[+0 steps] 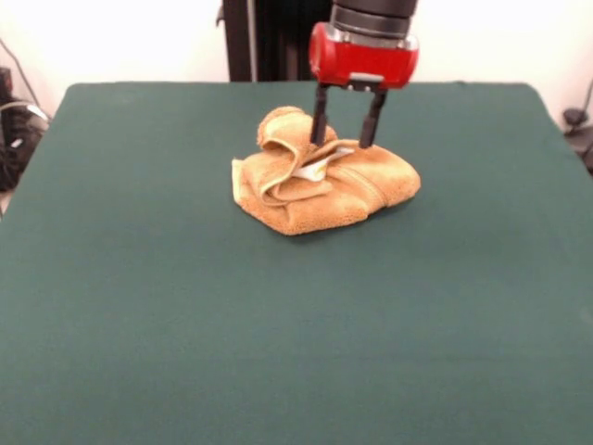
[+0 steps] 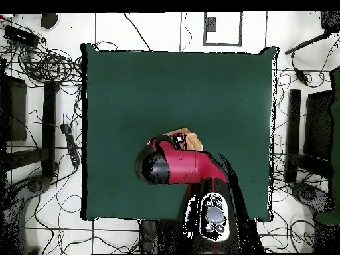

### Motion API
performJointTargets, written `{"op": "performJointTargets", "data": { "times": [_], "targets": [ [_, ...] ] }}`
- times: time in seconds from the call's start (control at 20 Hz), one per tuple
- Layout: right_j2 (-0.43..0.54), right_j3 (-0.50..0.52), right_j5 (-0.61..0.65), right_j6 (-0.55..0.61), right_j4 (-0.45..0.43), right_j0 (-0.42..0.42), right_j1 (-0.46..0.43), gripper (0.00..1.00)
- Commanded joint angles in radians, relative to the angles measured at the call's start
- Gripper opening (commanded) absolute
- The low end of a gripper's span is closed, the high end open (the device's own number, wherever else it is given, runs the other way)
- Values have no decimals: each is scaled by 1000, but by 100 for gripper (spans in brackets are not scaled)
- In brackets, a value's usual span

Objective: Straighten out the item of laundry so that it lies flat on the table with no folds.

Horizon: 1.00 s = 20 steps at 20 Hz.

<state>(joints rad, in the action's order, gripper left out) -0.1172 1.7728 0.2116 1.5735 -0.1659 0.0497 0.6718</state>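
The golden-orange towel (image 1: pixel 324 181) lies crumpled in a bunched heap on the dark green table (image 1: pixel 185 306), a little beyond its middle, with a small white tag showing among the folds. My gripper (image 1: pixel 344 141) hangs at a slight tilt over the heap's top. Its two dark fingers (image 1: pixel 320 119) are spread apart, with their tips above the cloth. In the overhead view the red arm covers nearly all of the towel (image 2: pixel 192 140); only a small orange edge shows. The gripper itself is mostly hidden there.
The table (image 2: pixel 133 86) spreads wide on all sides of the towel. Cables and stands lie on the floor (image 2: pixel 40 66) round the table. The robot's base (image 2: pixel 214 216) stands at the table's edge.
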Motion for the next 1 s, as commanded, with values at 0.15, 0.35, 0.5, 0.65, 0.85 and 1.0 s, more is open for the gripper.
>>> {"op": "performJointTargets", "data": {
  "times": [0.15,0.35,0.5,0.65,0.85,1.0],
  "targets": [
    [-16,-3,151,131,27,25,78,100],
    [-37,-6,166,125,12,18,93,100],
    [-13,-9,87,145,7,29,23,100],
    [4,24,-29,200,14,13,-38,100],
    [16,56,-83,239,37,11,-81,100],
    [24,63,-95,240,46,20,-104,100]
  ]
}}
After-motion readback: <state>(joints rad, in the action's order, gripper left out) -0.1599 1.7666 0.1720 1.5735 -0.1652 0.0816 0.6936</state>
